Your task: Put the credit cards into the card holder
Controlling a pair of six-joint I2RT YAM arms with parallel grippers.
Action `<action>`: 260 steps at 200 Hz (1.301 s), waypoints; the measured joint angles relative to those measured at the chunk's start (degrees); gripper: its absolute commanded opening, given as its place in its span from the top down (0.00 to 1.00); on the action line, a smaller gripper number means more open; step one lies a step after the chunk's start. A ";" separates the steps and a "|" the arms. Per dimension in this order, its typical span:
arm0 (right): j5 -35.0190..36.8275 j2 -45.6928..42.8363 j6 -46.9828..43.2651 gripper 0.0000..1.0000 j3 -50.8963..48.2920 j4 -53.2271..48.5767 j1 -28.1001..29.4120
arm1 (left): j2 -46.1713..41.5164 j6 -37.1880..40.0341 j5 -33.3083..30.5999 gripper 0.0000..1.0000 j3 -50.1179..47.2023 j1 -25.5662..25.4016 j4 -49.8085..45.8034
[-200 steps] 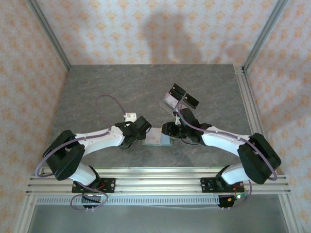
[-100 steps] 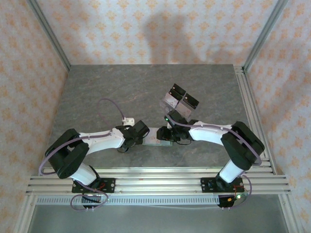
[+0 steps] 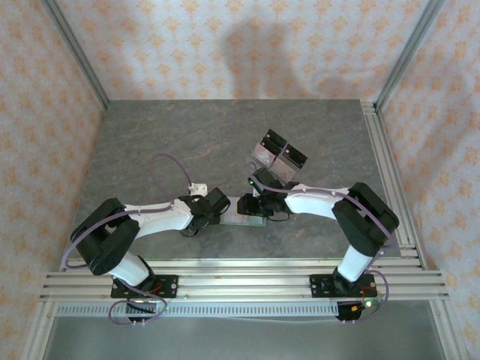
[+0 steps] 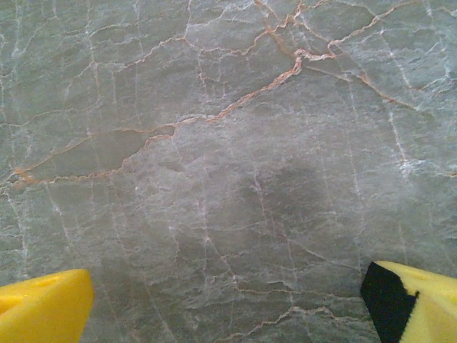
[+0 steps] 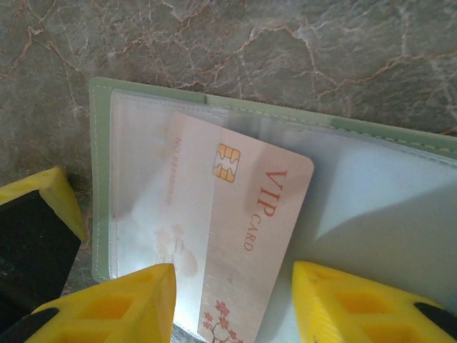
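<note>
The card holder (image 5: 100, 153), sage green with clear sleeves, lies open on the table; in the top view the card holder (image 3: 235, 220) sits between the two grippers. One of the credit cards (image 5: 250, 214), pinkish with a gold chip and "VIP CARD", lies partly tucked under the left sleeve. My right gripper (image 5: 232, 304) is open over it, with the card's lower end between its yellow fingertips (image 5: 136, 300); a gap shows beside the right finger. My left gripper (image 4: 228, 314) is wide open over bare table, just left of the holder.
A clear acrylic stand with black panels (image 3: 277, 154) stands just behind the right gripper (image 3: 247, 205). The left gripper (image 3: 216, 213) is low by the holder's left end. Aluminium rails (image 3: 240, 283) run along the near edge and the right side.
The right gripper has slid left over the card holder, covering more of it, and its arm has folded up. Its jaws have parted a little. The left arm has shifted slightly.
</note>
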 measured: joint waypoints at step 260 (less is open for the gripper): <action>5.86 -1.36 -2.91 1.00 5.57 -7.08 2.80 | 0.57 -0.46 0.04 0.00 -0.33 -0.07 1.44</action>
